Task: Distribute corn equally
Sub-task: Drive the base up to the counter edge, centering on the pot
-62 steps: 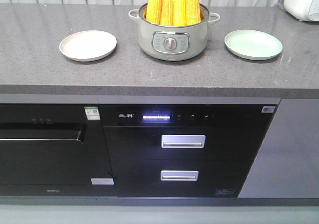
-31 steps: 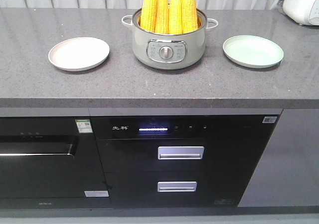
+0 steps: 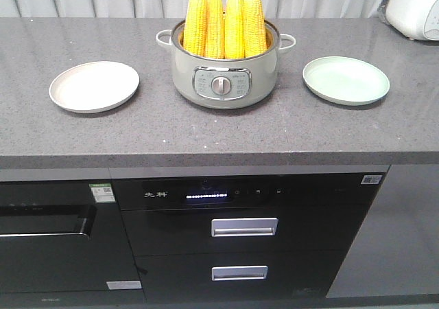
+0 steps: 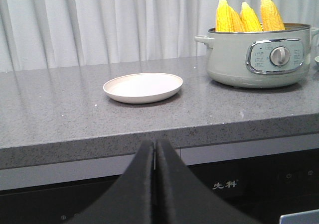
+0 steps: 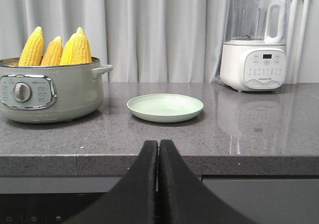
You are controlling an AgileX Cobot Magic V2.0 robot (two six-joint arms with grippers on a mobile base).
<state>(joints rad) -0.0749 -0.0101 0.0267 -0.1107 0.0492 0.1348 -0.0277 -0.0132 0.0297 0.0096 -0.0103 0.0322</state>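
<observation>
Four cobs in the pot, a plate on either side.
On your left the beige plate lies on the grey counter. In the middle, the corn stands tips-up, all four cobs side by side in the pale green pot. To the right lies the green plate, and at the far right a white blender. Both plates sit well apart from the pot. Your left gripper and right gripper have their fingers pressed together, higher than the counter's near edge.
</observation>
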